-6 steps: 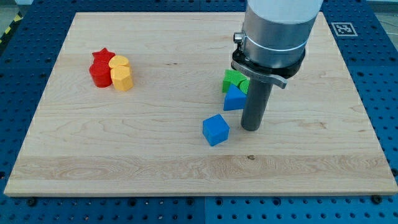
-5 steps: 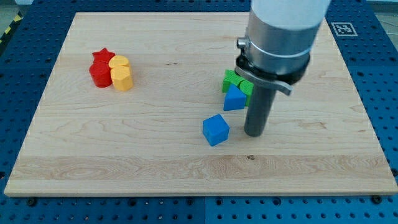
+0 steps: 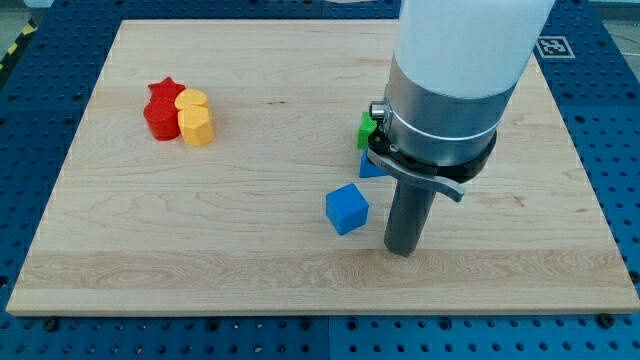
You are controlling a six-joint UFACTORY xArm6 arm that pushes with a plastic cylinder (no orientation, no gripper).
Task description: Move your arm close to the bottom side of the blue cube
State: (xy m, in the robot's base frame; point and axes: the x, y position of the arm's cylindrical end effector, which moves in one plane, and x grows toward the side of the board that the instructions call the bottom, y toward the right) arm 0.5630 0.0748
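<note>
- My tip [image 3: 401,250] — lower end of the dark rod, resting on the wooden board [image 3: 250,270], just beside the blue cube and toward the view's bottom right of it; no hand fitted, nothing grasped.
- Blue cube [image 3: 347,209] — near the board's middle, apart from the tip.
- Second blue block [image 3: 371,168] and green block [image 3: 366,128] — behind the arm, mostly hidden; shapes unclear.
- Yellow heart-like block [image 3: 195,118] touching red star-like block [image 3: 160,108] — the view's upper left, well apart.
</note>
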